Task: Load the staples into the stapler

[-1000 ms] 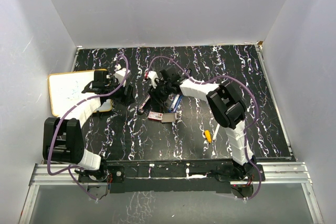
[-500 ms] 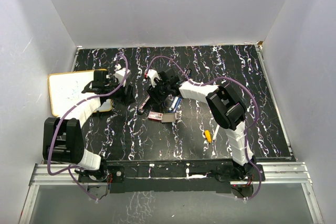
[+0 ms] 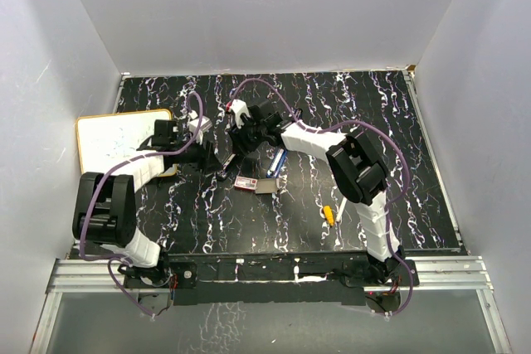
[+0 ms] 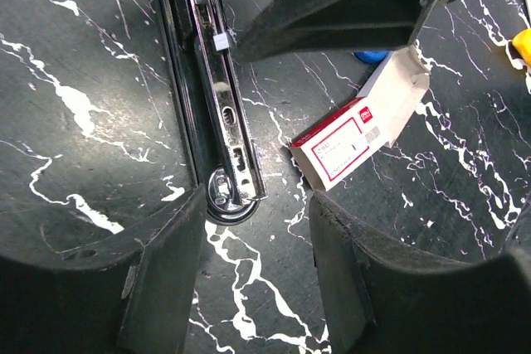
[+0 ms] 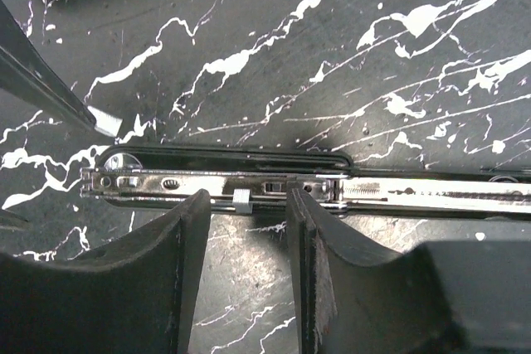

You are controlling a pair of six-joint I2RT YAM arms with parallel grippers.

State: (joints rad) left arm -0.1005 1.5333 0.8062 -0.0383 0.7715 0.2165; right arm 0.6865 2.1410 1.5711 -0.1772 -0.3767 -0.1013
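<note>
Opened flat with its channel up to take a strip, the stapler (image 4: pixel 220 97) lies under the left gripper (image 4: pixel 257 242) and right gripper (image 5: pixel 245 230), both spread-fingered (holding nothing), the staples (image 4: pixel 357 134) lying just beside at its 3 o'clock in the left wrist view.

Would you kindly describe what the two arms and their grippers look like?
Both the left arm and right arm alternate white link covers with bulky black joint housings. A purple cable loops loosely along each. The left gripper and right gripper have broad matte black fingers; no markings are legible.
</note>
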